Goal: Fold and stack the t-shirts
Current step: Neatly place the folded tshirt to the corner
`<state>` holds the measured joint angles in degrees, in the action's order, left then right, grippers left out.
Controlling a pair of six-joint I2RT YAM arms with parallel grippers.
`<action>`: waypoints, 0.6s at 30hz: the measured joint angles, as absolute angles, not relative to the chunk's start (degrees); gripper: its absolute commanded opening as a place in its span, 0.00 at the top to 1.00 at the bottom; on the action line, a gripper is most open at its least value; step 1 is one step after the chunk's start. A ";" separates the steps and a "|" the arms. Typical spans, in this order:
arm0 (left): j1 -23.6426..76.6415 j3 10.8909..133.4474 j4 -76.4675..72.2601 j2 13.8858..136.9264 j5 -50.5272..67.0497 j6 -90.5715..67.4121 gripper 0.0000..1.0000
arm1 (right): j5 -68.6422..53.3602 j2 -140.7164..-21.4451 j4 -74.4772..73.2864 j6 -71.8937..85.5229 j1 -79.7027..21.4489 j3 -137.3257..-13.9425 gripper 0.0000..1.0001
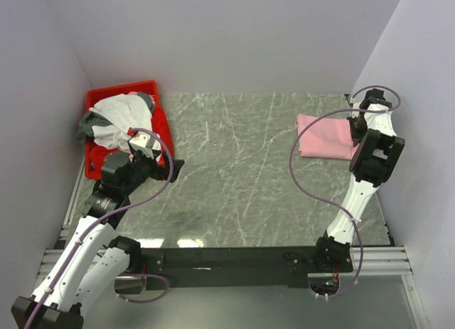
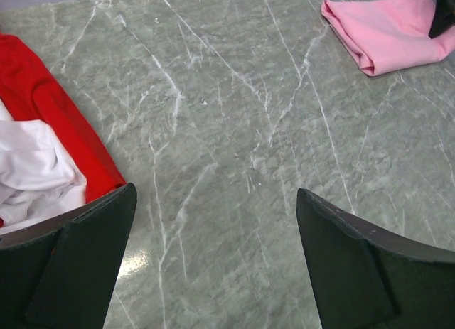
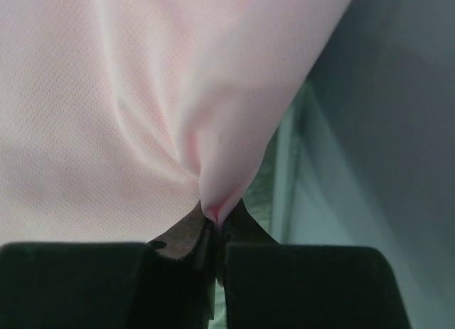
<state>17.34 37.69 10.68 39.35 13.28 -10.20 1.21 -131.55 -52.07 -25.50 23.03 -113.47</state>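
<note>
Near left: left gripper (image 2: 213, 208), jaws spread wide, above the grey-green marbled tabletop (image 1: 242, 180) and just beside the rigid red plastic bin (image 1: 96, 100). Far left: the bin holds crumpled white and grey cotton t-shirts (image 1: 117, 123). Far right: folded light pink cotton t-shirt (image 1: 321, 137) lying on the tabletop, its right edge pinched between the pressed-together fingers of the right gripper (image 3: 215, 226)

Grey veined table (image 1: 234, 165), pink t-shirt (image 1: 323, 136), seemingly folded, far right, red bin (image 1: 94, 164) far left
</note>
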 measured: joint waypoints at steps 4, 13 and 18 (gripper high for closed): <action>17.34 37.69 10.61 39.92 13.72 -10.20 0.00 | 4.51 -131.55 -49.36 -26.79 22.98 -113.47 1.00; 17.34 37.67 10.59 40.36 13.89 -10.20 0.01 | 8.88 -131.72 -46.50 -29.17 22.52 -118.21 0.63; 17.34 37.58 10.57 40.38 13.91 -10.22 0.01 | 10.48 -131.52 -43.29 -30.74 21.61 -115.74 0.43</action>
